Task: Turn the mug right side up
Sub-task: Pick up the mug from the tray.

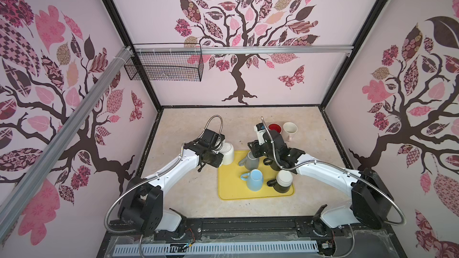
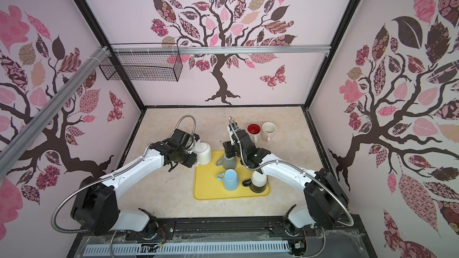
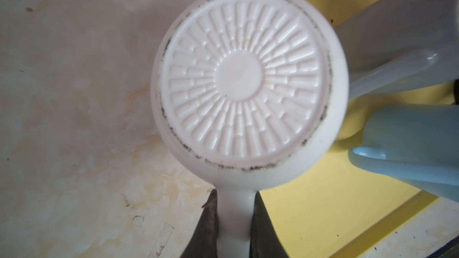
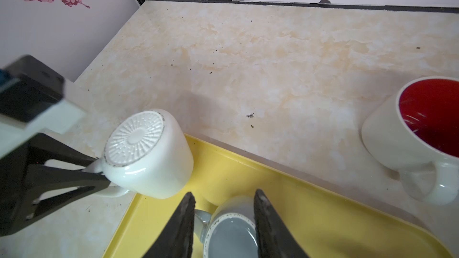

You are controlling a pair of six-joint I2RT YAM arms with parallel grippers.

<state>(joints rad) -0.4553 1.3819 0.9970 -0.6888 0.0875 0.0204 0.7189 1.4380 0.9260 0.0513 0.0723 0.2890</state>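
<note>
Claw state, left gripper (image 3: 234,194): narrow, clamped on the handle of the white ceramic mug with ribbed base (image 3: 243,80). Mug location: far left corner of the yellow plastic tray (image 1: 228,192), overhanging its rim, base up, axis tilted off vertical. The handle points straight back at the left gripper, with the body directly ahead. Judged: a wrist roll should right it. The right gripper (image 4: 223,194) stands part-open over the grey ceramic mug (image 4: 231,232); contact cannot be determined.
</note>
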